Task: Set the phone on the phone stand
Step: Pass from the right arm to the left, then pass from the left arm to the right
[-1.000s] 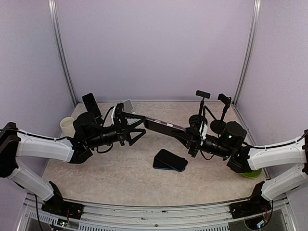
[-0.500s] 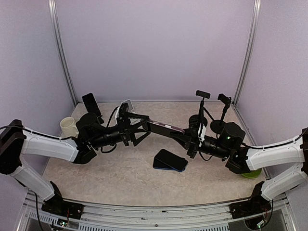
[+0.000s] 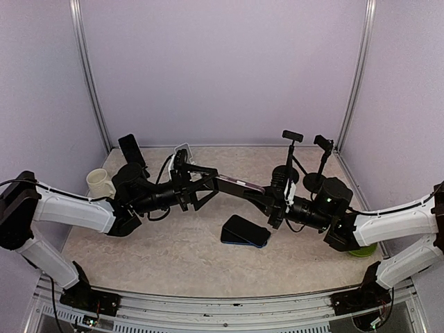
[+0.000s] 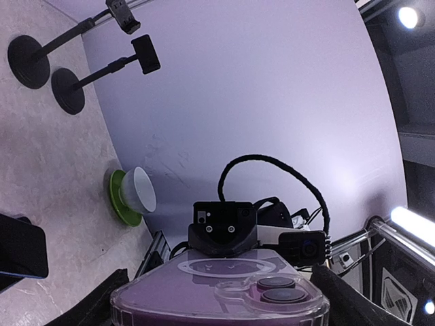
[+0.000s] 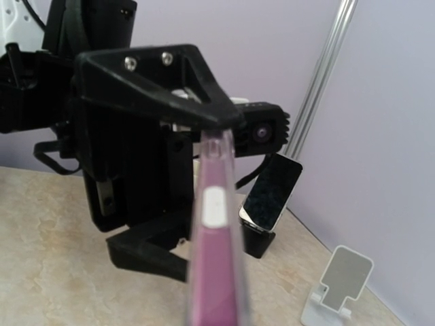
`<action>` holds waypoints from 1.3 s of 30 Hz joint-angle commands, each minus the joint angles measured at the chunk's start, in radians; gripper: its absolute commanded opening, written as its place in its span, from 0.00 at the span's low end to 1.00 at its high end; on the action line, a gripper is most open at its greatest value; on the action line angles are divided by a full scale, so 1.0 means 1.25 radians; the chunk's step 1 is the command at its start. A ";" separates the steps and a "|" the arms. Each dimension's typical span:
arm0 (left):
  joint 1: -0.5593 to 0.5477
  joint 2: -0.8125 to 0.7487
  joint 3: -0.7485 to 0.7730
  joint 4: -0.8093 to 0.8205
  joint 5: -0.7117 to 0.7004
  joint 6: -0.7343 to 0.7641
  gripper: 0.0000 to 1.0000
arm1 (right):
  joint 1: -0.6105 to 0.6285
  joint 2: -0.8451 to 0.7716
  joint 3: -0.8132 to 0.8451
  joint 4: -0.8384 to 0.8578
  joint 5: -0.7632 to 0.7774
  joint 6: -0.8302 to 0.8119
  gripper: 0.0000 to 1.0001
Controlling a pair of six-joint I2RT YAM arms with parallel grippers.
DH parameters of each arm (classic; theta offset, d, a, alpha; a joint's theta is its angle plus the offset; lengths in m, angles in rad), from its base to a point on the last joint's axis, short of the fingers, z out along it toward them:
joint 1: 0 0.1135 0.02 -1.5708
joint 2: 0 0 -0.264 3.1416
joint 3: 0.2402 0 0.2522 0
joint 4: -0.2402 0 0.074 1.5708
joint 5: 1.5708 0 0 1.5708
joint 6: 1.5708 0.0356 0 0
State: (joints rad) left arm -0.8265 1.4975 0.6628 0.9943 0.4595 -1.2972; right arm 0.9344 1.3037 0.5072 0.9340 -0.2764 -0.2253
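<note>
Seen from above, the purple phone (image 3: pixel 239 184) hangs in the air over the middle of the table (image 3: pixel 173 257). The right gripper (image 3: pixel 272 201) is closed on its right end. The left gripper (image 3: pixel 210 184) straddles the other end with its fingers spread wide. The white phone stand (image 3: pixel 184 150) sits near the far left corner. In the left wrist view, the arm's own fingers flank the phone's camera end. The right wrist view shows the phone edge-on, with one left finger at its upper edge and the other well clear below.
</note>
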 commanded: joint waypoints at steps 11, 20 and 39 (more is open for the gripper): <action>0.002 -0.013 0.012 0.002 -0.027 0.047 0.53 | 0.019 0.029 0.075 -0.083 0.013 0.026 0.16; 0.038 -0.097 0.021 -0.165 -0.077 0.157 0.51 | 0.020 0.023 0.078 -0.113 0.093 0.064 1.00; 0.097 -0.138 0.241 -0.706 -0.372 0.402 0.50 | 0.020 -0.019 0.071 -0.179 0.305 0.134 1.00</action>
State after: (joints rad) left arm -0.7246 1.3128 0.9001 0.1726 0.0650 -0.8513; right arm 0.9489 1.3174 0.6094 0.7258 0.0383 -0.0772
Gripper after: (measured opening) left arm 0.796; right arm 0.999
